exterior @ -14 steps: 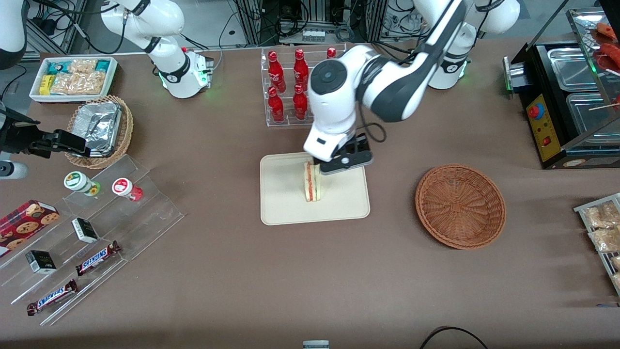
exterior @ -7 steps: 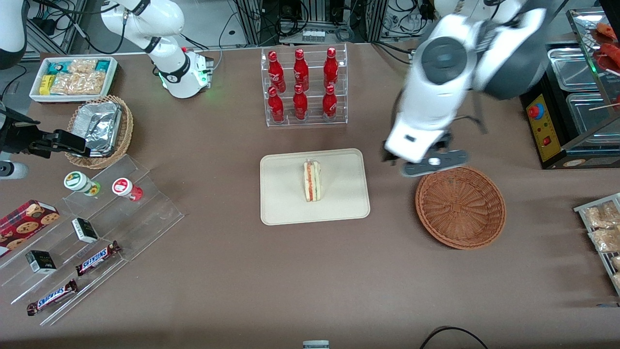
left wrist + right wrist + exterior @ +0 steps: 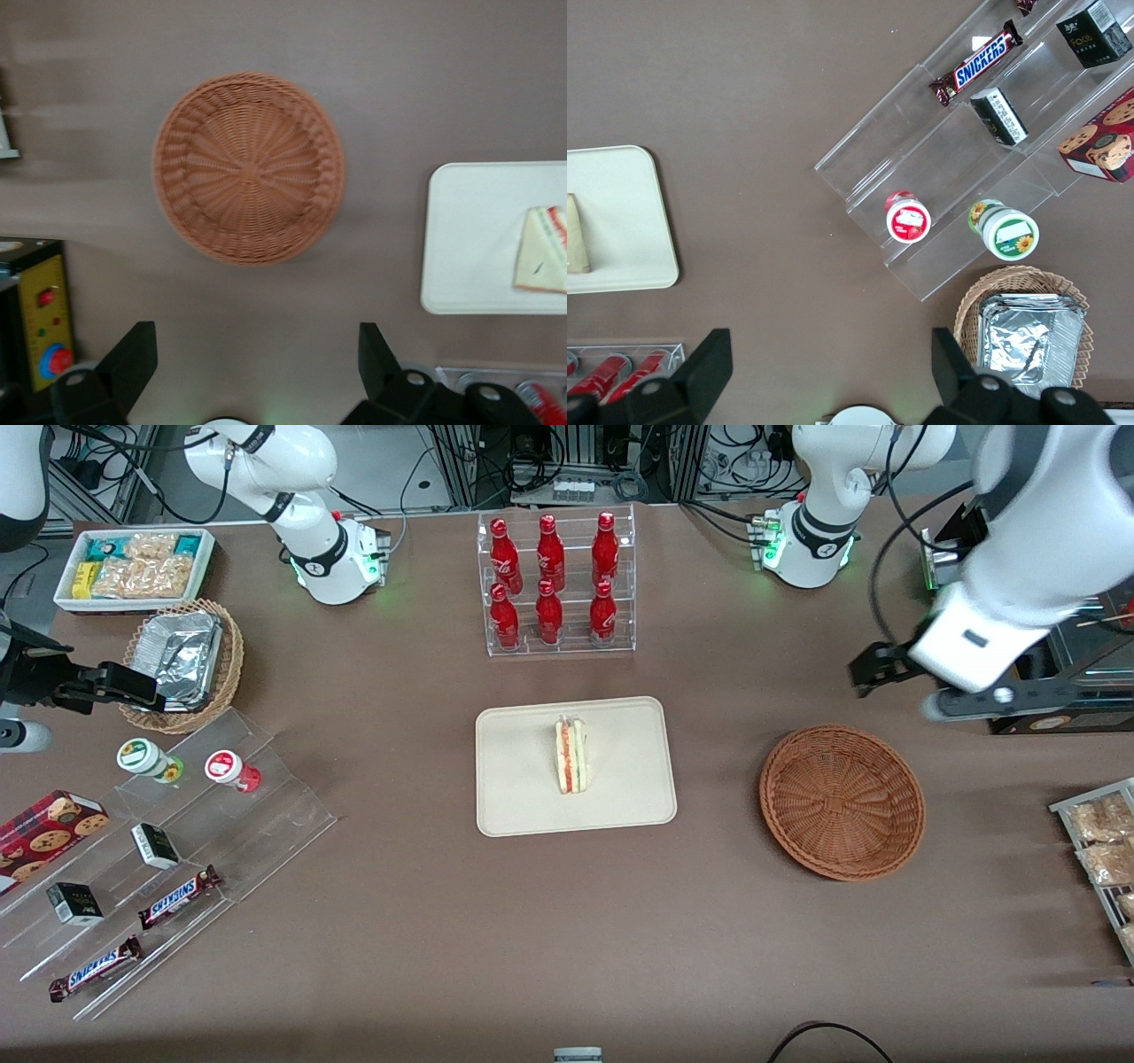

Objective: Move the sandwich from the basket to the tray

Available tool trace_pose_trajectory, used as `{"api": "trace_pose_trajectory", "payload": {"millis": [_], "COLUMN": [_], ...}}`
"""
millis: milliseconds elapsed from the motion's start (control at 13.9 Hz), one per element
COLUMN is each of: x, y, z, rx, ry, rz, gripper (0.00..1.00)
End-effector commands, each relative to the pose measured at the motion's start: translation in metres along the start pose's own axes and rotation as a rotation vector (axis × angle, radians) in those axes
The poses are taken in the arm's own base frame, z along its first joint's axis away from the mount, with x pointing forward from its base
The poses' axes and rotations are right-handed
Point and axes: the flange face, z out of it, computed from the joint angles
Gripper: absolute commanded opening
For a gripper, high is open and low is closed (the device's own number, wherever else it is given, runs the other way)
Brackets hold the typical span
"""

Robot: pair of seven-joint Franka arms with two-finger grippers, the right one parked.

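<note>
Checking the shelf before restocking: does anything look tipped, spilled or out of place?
Nothing stands out. The sandwich sits on the tray, the basket is empty, and the open gripper hangs above the table.

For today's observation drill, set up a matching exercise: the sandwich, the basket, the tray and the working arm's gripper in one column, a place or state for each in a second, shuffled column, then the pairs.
Column 1:
1. sandwich
2. basket
3. tray
4. gripper

Column 2:
A. empty, toward the working arm's end of the table
B. raised above the table, fingers open
C. nearer the camera than the red bottles
D. resting on the tray

Pairs: 1-D, 2-A, 3-C, 4-B
</note>
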Motion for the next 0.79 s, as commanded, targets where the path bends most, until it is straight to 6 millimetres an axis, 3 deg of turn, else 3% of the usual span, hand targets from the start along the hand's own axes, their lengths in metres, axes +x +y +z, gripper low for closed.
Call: {"api": "trace_pose_trajectory", "payload": {"millis": [0,72,288,576,719], "x": [-0.013,-0.016,-0.019,-0.011,-0.006], "y": [-0.049,-0.059,-0.063,-0.051,-0.053], "z": [-0.001,-0.004,-0.007,-0.007,-0.008], "rx": [-0.053,-0.085,-0.080,-0.069,-0.039], "ry": [-0.015,-0.008,-0.004,0.000,0.005], "rz": [0.046,0.051,0.052,0.076,0.071], "gripper": [1.00,1.00,1.00,1.00,1.00]}}
